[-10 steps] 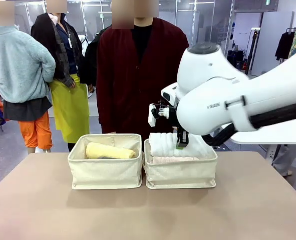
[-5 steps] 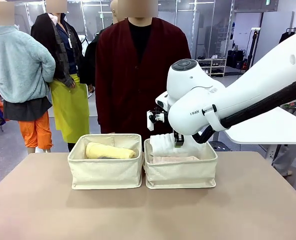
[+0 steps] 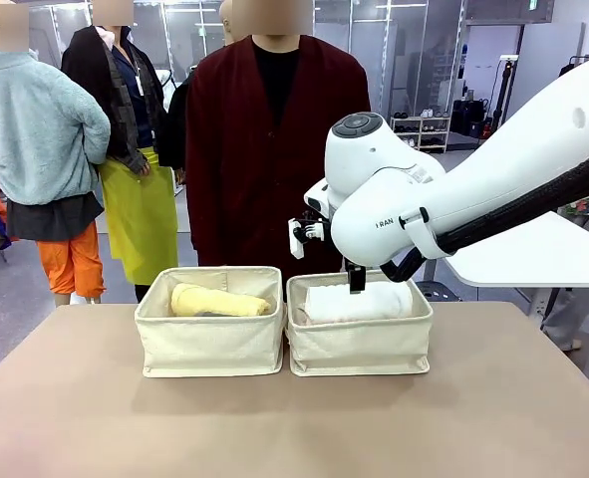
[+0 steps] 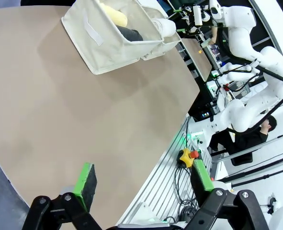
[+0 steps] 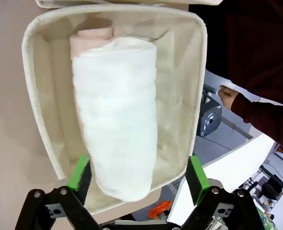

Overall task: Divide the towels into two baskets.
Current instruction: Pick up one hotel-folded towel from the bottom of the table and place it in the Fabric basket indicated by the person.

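Right gripper (image 5: 139,179) had its jaws spread wide, hanging over the white towel (image 5: 116,129), which lay in the right basket (image 5: 193,86) on the pink one (image 5: 91,37). Its long axis ran straight out between the jaws. Left gripper (image 4: 143,184) sat spread too, well off over the desk (image 4: 84,115)

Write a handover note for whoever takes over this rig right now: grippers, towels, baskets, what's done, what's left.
Right gripper: jaws open, empty, above the right cream canvas basket.
Left gripper: jaws open, empty, above bare table away from the baskets.
Right basket: rolled white terry towel lying on the rolled pale pink towel.
Left cream canvas basket: rolled pale yellow towel on a dark grey one.
Done: all four towels binned, two per basket.
Left: probably just retract the right arm.
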You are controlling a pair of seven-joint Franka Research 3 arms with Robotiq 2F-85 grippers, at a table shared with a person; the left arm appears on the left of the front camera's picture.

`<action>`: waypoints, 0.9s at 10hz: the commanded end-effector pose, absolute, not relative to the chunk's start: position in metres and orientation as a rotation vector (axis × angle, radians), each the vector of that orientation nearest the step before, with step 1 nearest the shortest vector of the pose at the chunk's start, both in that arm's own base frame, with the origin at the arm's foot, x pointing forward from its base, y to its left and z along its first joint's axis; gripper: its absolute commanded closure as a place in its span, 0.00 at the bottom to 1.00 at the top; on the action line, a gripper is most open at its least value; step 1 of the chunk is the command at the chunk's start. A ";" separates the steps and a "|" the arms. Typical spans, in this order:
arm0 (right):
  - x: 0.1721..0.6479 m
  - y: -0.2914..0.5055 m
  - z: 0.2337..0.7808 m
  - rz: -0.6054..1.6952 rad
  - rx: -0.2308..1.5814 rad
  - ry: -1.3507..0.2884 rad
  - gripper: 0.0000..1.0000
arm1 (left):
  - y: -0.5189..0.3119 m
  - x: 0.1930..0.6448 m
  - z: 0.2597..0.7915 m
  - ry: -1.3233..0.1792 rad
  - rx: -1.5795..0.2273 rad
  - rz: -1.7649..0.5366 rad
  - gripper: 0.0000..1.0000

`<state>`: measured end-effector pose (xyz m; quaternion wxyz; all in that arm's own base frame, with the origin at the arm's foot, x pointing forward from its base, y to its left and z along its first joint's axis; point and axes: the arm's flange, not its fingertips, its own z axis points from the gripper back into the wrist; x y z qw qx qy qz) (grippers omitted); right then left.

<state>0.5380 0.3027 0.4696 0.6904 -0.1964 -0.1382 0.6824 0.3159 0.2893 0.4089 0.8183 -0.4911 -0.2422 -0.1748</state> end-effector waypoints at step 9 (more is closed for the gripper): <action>0.536 0.300 0.471 1.510 -0.439 -0.311 0.00 | 0.288 0.311 0.411 -0.528 -1.051 -0.372 0.00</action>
